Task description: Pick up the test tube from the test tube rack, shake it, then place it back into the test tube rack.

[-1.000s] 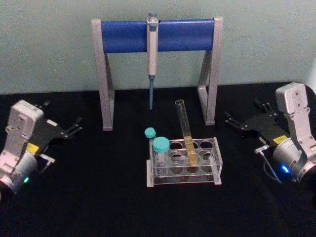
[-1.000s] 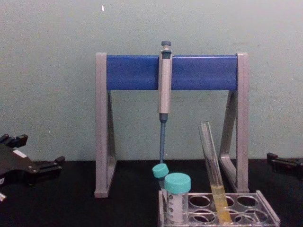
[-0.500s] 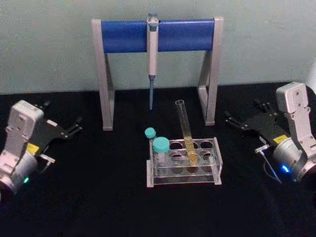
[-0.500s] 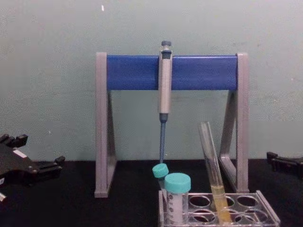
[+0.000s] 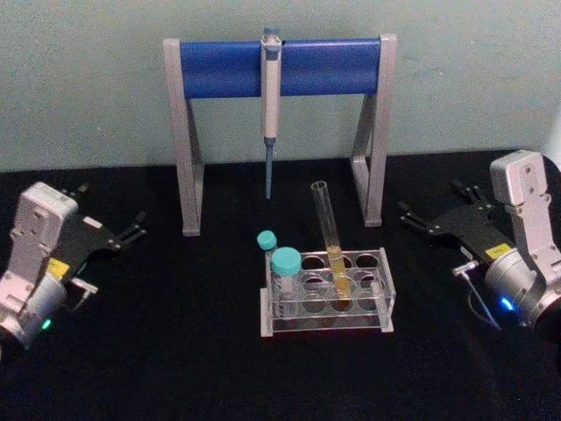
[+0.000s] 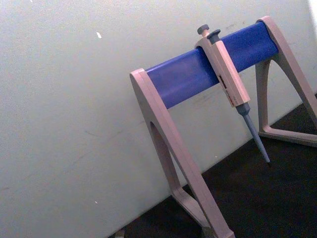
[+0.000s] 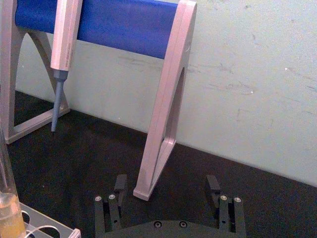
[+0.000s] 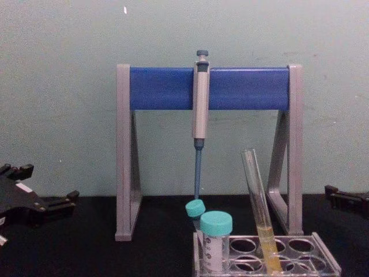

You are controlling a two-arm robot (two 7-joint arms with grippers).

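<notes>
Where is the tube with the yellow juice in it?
In the head view the test tube leans in the middle of the test tube rack, right of two teal-capped tubes and in front of the pipette stand.

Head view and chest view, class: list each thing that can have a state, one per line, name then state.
test tube: capless, leaning in the rack, yellow liquid low down
test tube rack: flat on the table
teal-capped tubes: capped, in the rack
pipette: hanging on its stand
left hand: open, empty
right hand: open, empty
</notes>
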